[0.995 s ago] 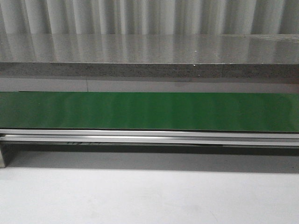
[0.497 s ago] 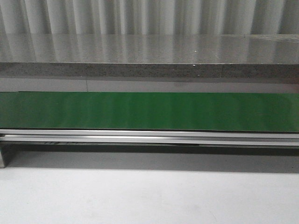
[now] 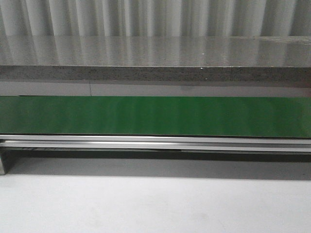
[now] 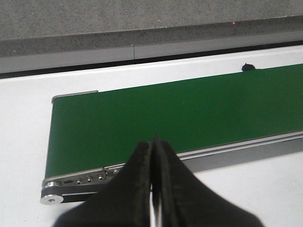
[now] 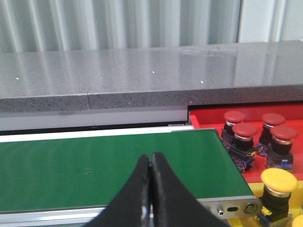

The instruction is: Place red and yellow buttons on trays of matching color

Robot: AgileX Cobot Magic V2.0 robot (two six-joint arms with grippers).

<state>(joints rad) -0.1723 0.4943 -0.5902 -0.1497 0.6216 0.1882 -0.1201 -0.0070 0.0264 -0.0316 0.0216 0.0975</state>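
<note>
Both claws, left (image 4: 152,189) and right (image 5: 150,189), were pinched shut, empty, over the bare green belt (image 3: 155,116). Red buttons (image 5: 245,137) crowded the red tray (image 5: 208,118) at right; reaching in closed might topple them.

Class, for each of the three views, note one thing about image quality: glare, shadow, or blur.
Front view: pale vertical reflections streak the grey counter, and a dark shadow lies under the green conveyor belt. Left wrist view: the closed left gripper is a soft, dark blur. Right wrist view: the right gripper is blurred, while the red buttons look sharp.
</note>
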